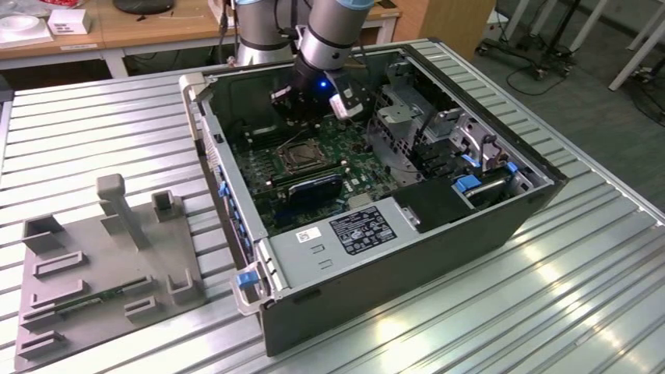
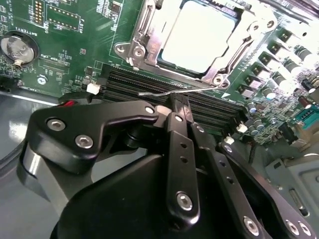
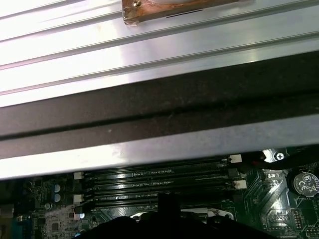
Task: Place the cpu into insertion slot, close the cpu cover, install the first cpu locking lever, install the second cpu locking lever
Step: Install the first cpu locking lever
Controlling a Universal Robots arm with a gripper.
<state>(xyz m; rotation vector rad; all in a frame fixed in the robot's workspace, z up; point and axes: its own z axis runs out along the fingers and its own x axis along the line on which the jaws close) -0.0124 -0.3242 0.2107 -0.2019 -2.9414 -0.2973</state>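
Note:
Inside the open computer case (image 1: 457, 234) my gripper (image 1: 301, 109) hangs low over the green motherboard, just beyond the insertion slot (image 1: 297, 158). In the second wrist view the pale square cpu (image 2: 199, 37) lies in the slot. The silvery cpu cover (image 2: 230, 54) lies down around the chip. A thin metal locking lever (image 2: 154, 92) runs along the socket's near edge. My black fingers (image 2: 178, 144) are shut together, and their tips (image 2: 178, 102) meet that lever with nothing else between them.
Long black memory slots (image 2: 129, 82) lie between the socket and my fingers. A coin battery (image 2: 17, 47) sits to one side. The case wall (image 3: 159, 104) stands close by. A grey fixture block (image 1: 104, 257) rests on the slatted table at the exterior view's left.

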